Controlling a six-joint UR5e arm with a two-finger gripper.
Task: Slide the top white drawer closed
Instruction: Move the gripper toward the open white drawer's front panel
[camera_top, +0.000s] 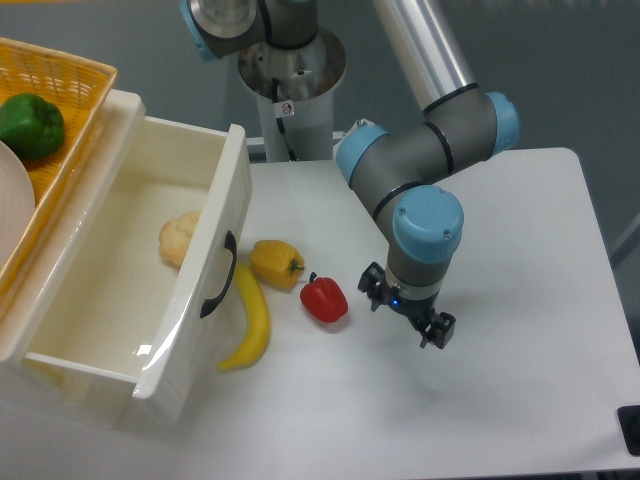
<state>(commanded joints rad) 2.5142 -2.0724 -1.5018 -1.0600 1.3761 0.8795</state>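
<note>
The top white drawer (190, 330) stands pulled far out at the left, its rounded front carrying a black arched handle (218, 275). A pale round food item (180, 240) lies inside it. My gripper (405, 312) hovers over the table to the right of the drawer, pointing down, with its fingers spread and nothing between them. It sits just right of a red pepper (324, 299), well apart from the drawer front.
A banana (250, 320) and a yellow pepper (277, 263) lie on the white table (520, 300) right against the drawer front. A yellow wicker basket (60, 75) on top of the cabinet holds a green pepper (30, 125) and a white plate (12, 215). The arm's base (290, 80) stands behind.
</note>
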